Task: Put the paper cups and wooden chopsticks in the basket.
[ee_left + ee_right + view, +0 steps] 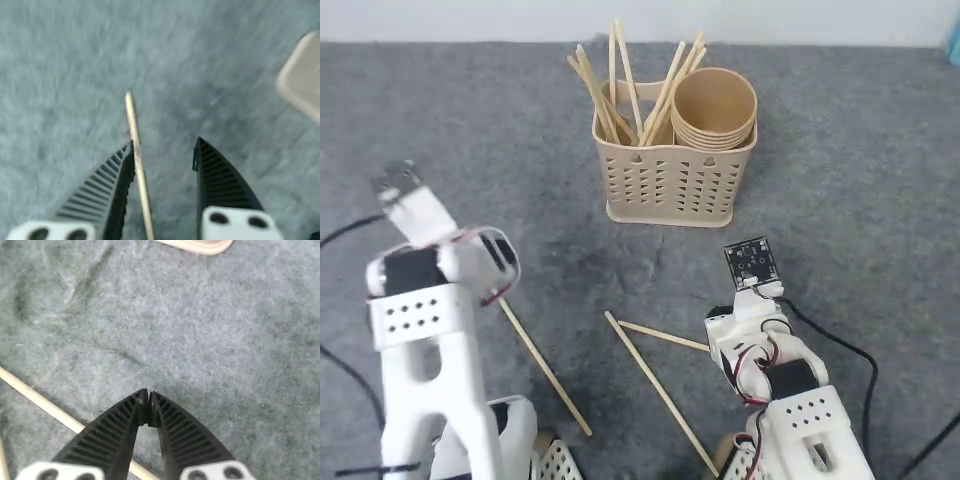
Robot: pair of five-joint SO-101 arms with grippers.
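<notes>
The beige slotted basket (670, 185) stands at the back middle of the grey carpet, holding several wooden chopsticks (620, 90) and a stack of paper cups (714, 108). Three chopsticks lie loose on the carpet: one (545, 368) by the left arm, and two crossing ones (660, 392) (665, 336) by the right arm. My left gripper (165, 142) is open well above the carpet, and a chopstick (136, 150) lies below its fingers. My right gripper (149, 392) is shut and empty, with a chopstick (40, 400) lying beside it.
The left arm (430, 300) and the right arm (770, 370) stand at the near edge. Open carpet lies between them and the basket. A basket corner (302, 75) shows at the edge of the left wrist view, and the basket's base (200, 245) in the right wrist view.
</notes>
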